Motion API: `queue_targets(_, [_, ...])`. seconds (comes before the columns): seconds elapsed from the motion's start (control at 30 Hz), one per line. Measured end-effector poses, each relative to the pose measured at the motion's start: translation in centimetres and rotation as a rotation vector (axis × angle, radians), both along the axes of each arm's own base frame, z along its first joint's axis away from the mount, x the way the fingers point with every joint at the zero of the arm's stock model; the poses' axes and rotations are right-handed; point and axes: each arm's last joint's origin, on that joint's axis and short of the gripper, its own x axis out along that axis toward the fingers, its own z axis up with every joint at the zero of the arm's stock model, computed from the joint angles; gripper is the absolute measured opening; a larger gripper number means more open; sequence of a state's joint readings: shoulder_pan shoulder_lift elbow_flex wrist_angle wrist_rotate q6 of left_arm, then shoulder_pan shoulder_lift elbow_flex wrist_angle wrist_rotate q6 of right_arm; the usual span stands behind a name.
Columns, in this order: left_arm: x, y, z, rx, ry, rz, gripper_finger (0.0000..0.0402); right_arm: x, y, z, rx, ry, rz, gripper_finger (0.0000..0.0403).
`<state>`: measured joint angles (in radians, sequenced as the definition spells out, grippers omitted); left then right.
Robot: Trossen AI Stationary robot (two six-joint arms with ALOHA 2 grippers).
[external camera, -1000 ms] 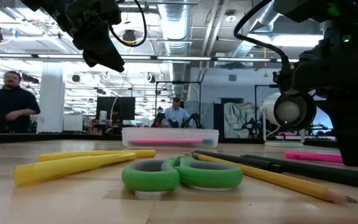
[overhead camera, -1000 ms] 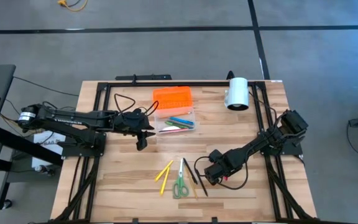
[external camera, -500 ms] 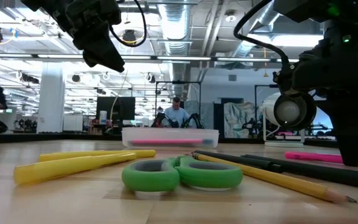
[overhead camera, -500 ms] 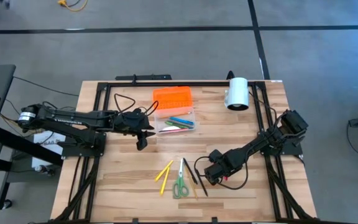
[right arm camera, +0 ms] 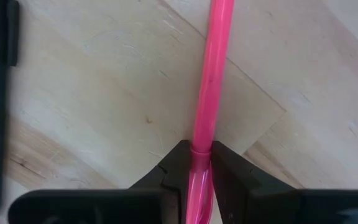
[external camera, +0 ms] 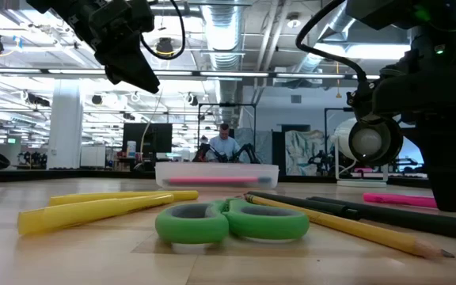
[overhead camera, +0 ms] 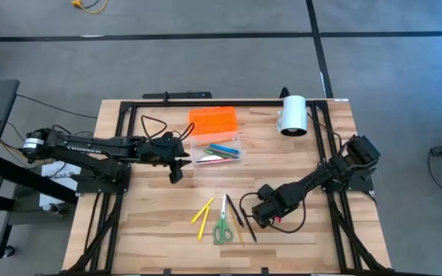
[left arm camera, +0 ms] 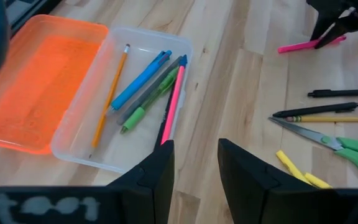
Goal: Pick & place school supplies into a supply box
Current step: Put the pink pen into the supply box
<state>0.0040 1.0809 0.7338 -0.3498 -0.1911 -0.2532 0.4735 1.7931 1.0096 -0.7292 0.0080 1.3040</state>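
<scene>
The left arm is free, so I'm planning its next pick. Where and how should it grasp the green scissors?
Grip the scissors on the closed blades, coming straight down, fingers either side. They lie flat; the blades are narrow, the looped handles too wide, and a black pen lies close beside.

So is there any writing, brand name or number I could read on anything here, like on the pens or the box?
None can be read.
The orange lid of the supply box has faint raised marks, too blurred to read.
The pens and pencils in the box and the pink pen in the right gripper show no legible print.
The white cylinder shows no label.
</scene>
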Motion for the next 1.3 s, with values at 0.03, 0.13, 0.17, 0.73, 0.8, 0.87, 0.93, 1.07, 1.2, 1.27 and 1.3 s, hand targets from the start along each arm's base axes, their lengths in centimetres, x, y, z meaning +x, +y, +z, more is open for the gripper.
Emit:
queue_targets(0.03, [0.00, 0.02, 0.01, 0.004, -0.001, 0.004, 0.0112, 0.04, -0.08, 0.00, 0.003, 0.002, 0.006, 0.0050])
queue_targets(0.13, [-0.01, 0.05, 0.01, 0.010, 0.000, 0.015, 0.0112, 0.06, -0.12, 0.00, 0.003, 0.002, 0.016, 0.0050])
queue_targets(0.17, [-0.01, 0.08, 0.01, 0.017, -0.001, 0.023, 0.0112, 0.11, -0.21, 0.00, 0.003, 0.002, 0.016, 0.0050])
queue_targets(0.73, [-0.02, 0.27, 0.08, 0.035, -0.013, 0.093, 0.0112, 0.21, -0.42, 0.00, 0.012, 0.006, 0.013, 0.0050])
queue_targets(0.8, [-0.02, 0.27, 0.08, 0.035, -0.013, 0.094, 0.0112, 0.21, -0.42, 0.00, 0.011, 0.006, 0.013, 0.0049])
queue_targets(0.87, [-0.03, 0.30, 0.08, 0.041, -0.013, 0.100, 0.0112, 0.21, -0.42, 0.00, 0.010, 0.005, 0.013, 0.0046])
queue_targets(0.93, [-0.03, 0.33, 0.09, 0.049, -0.013, 0.110, 0.0112, 0.23, -0.45, 0.00, 0.010, 0.005, 0.012, 0.0043])
queue_targets(1.07, [-0.05, 0.39, 0.10, 0.062, -0.013, 0.126, 0.0112, 0.35, -0.71, 0.00, 0.012, 0.006, 0.004, 0.0042])
queue_targets(1.2, [-0.05, 0.37, 0.08, 0.030, -0.021, 0.142, 0.0112, 0.37, -0.75, 0.00, 0.026, 0.013, 0.036, 0.0050])
queue_targets(1.27, [-0.09, 0.36, 0.02, 0.020, -0.016, 0.147, 0.0112, 0.35, -0.74, -0.01, 0.029, 0.015, 0.046, 0.0052])
queue_targets(1.3, [-0.11, 0.35, 0.00, 0.018, -0.013, 0.146, 0.0112, 0.35, -0.73, -0.01, 0.029, 0.015, 0.046, 0.0053])
